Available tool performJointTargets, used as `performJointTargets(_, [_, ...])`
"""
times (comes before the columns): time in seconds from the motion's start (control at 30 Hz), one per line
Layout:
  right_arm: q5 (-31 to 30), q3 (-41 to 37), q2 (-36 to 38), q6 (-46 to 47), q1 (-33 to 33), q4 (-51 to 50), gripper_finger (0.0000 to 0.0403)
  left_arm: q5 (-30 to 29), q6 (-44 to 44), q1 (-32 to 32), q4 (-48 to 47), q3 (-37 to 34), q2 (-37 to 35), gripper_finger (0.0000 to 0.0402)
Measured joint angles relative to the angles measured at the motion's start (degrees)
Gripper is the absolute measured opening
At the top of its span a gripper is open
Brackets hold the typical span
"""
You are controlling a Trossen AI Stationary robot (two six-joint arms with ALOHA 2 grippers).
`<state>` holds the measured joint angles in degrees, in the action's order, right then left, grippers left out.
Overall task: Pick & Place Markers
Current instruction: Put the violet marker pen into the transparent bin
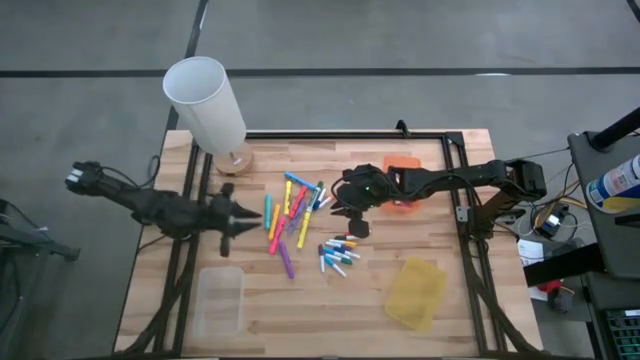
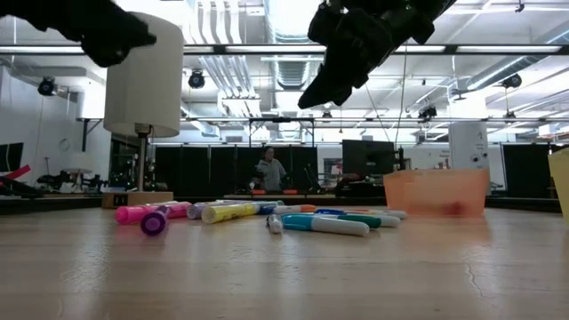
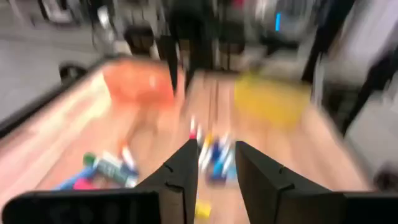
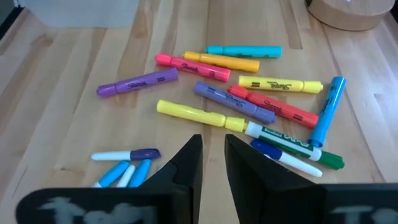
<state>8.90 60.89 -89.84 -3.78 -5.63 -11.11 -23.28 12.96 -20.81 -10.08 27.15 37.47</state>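
The markers [image 1: 292, 215] lie loose on the wooden table in two clusters, a larger bright one and a smaller blue and white one [image 1: 338, 256]; they also show in the low view [image 2: 240, 212] and the right wrist view [image 4: 249, 102]. My right gripper [image 1: 345, 212] hovers above the table between the clusters, fingers a little open and holding nothing, and it hangs high in the low view [image 2: 311, 96]. My left gripper [image 1: 252, 212] sits just left of the larger cluster, raised and narrowly open [image 3: 216, 168]. Its wrist view is blurred.
A white cylinder lamp [image 1: 205, 98] on a round wooden base stands at the far left. An orange bin [image 1: 405, 182] sits under my right arm, a yellow bin [image 1: 415, 292] lies near right, and a clear bin [image 1: 218, 300] near left. A black frame edges the table.
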Motion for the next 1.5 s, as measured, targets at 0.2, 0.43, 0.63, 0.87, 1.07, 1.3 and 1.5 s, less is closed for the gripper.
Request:
performJointTargets(0.2, [0.0,-2.6,0.0,-0.9,0.0,-0.1,0.0060,2.0,-6.9,1.4,-6.6,7.1,12.6,0.0103])
performJointTargets(0.43, [0.0,-5.6,0.0,3.5,0.8,-0.3,0.0056,5.7,-16.0,2.3,-7.6,14.3,26.9,0.0103])
performJointTargets(0.63, [0.0,-5.9,0.0,6.6,1.9,-0.1,0.0056,7.0,-23.2,2.5,-15.6,21.6,39.1,0.0103])
performJointTargets(0.87, [0.0,-5.9,0.1,8.0,3.7,0.2,0.0056,10.7,-28.4,2.4,-22.5,28.0,50.6,0.0104])
performJointTargets(1.07, [0.0,-5.9,0.1,9.0,5.0,0.3,0.0056,13.5,-31.0,2.2,-24.5,29.6,56.0,0.0104])
performJointTargets(1.3, [0.0,-5.9,0.1,8.8,5.0,0.4,0.0056,13.4,-33.9,2.2,-24.2,29.8,59.3,0.0104])
performJointTargets(1.5, [-0.1,-5.9,0.1,8.1,5.0,0.6,0.0056,13.8,-33.9,2.2,-22.9,29.9,61.9,0.0104])
